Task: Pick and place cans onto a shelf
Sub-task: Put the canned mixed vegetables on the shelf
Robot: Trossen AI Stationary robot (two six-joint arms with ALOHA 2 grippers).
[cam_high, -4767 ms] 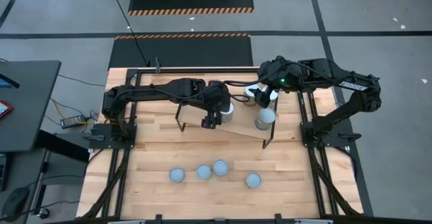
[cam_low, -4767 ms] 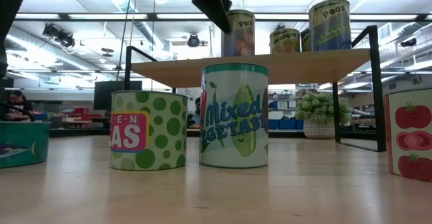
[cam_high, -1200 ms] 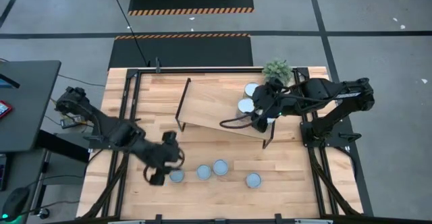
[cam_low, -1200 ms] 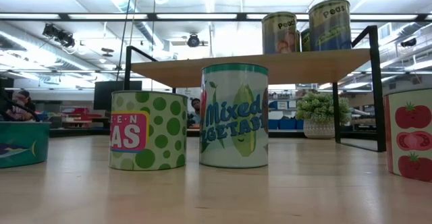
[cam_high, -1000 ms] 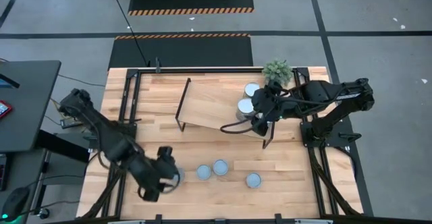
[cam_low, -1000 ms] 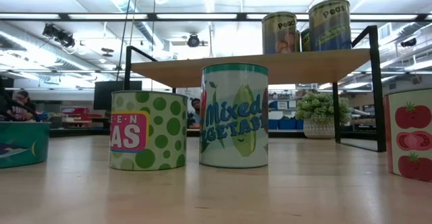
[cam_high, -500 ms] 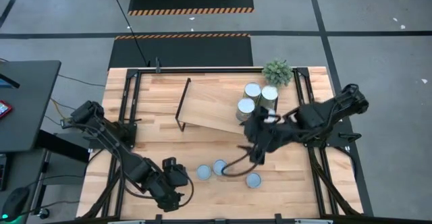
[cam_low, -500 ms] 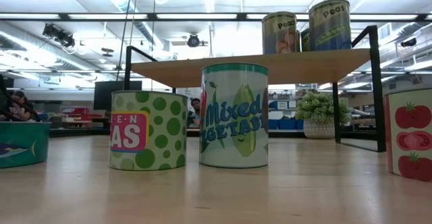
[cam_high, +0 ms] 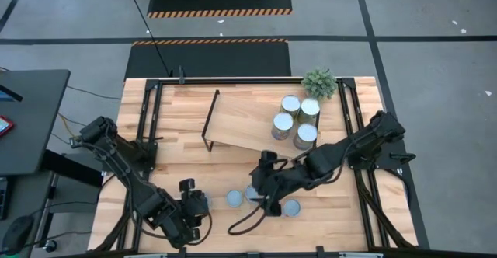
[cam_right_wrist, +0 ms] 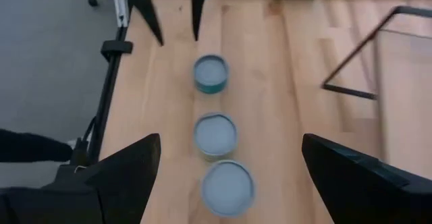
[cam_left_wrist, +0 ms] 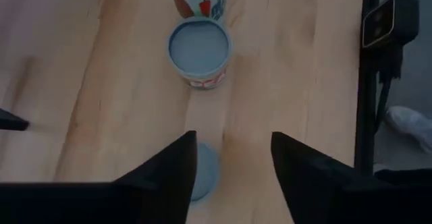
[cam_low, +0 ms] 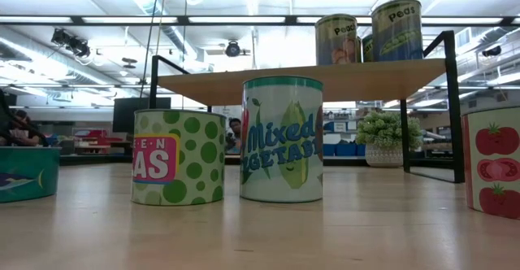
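The light-wood shelf point(cam_high: 245, 122) stands at the table's far middle and carries four cans, among them one at its front right point(cam_high: 305, 134); three show in the low view point(cam_low: 396, 30). A row of cans stands near the front edge: a can point(cam_high: 234, 198), one point(cam_high: 290, 207) at the right end, and one point(cam_left_wrist: 202, 173) below my left gripper. My left gripper point(cam_high: 196, 203) point(cam_left_wrist: 233, 163) hovers over the row's left end. My right gripper point(cam_high: 260, 190) point(cam_right_wrist: 239, 177) is open above the row's middle, over a can point(cam_right_wrist: 227, 187).
A small potted plant point(cam_high: 318, 81) stands at the far right behind the shelf. Black metal rails point(cam_high: 147, 134) run along both table sides. In the low view the table cans point(cam_low: 282, 140) stand upright in front of the shelf point(cam_low: 325, 79). Bare wood lies left of the shelf.
My right gripper has left the shelf's front right and gone toward the near edge and the left, to above the row of cans; a fourth can now shows on the shelf. My left arm has swung toward the near edge, its gripper coming to the row's left end.
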